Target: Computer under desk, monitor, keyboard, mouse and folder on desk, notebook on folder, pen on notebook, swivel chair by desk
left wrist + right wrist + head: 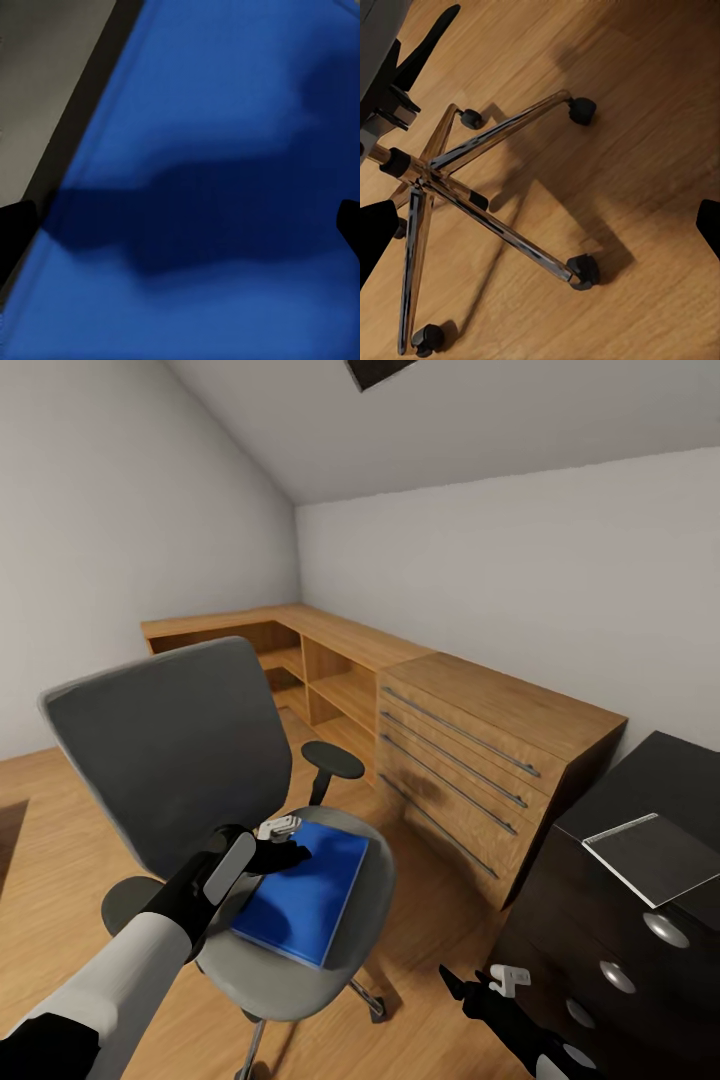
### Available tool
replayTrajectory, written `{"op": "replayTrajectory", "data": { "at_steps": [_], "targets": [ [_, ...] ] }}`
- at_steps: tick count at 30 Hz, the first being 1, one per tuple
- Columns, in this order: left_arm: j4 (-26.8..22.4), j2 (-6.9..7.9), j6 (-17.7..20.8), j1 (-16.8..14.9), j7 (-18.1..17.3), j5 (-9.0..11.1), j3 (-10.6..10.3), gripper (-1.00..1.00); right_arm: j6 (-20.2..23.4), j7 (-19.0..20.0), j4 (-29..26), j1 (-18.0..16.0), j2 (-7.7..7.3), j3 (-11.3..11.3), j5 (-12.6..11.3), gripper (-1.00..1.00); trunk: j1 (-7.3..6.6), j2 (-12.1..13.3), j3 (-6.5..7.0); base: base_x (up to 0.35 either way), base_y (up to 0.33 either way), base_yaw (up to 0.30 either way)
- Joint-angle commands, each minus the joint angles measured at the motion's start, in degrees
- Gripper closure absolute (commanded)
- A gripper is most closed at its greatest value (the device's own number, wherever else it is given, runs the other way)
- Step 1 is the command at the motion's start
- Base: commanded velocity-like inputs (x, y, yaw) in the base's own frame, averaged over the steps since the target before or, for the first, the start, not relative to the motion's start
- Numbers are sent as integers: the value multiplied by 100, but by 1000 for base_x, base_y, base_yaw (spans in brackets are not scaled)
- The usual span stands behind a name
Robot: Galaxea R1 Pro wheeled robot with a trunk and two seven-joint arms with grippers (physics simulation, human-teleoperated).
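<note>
The grey swivel chair [170, 750] stands mid-room, its seat toward me. On that seat lies the bright-blue folder [310, 900], flat. My left gripper [283, 842] hovers open just over the folder's left edge. In the left wrist view the folder [225, 112] spreads wide between the two dark fingertips [11, 232], with a strip of grey seat [37, 90] beside it. My right gripper [482, 982] hangs open and low beside the desk [640, 780]. The right wrist view looks down on the chair's chrome base [472, 187]. Monitor, keyboard, mouse, computer and pen are out of view.
A light wooden chest [480, 760] with long bar handles stands against the far wall, joined to open wooden shelves [330, 680]. The desk's dark drawers have round silver knobs [665, 928]. A flat grey rectangular thing [650, 855] lies on its top. Wooden floor [622, 112] surrounds the chair.
</note>
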Motion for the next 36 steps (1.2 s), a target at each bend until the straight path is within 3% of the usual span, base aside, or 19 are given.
{"op": "replayTrajectory", "data": {
  "at_steps": [1, 21, 36],
  "targets": [
    [-8, 7, 7, -4, 53, 58, -26, -100, -28, 13, 4, -6, -5, 47, -60, -100, -1, -2, -5, 0, 0, 0],
    [-8, 16, -3, -4, 59, -3, -30, -100, -28, 13, 4, -6, -5, 48, -60, -100, -1, -2, -5, 0, 0, 0],
    [-33, 140, -3, -4, 62, -8, -26, -100, -12, -11, 4, -6, 0, 48, -75, -100, -1, -2, -34, 0, 0, 42]
  ]
}}
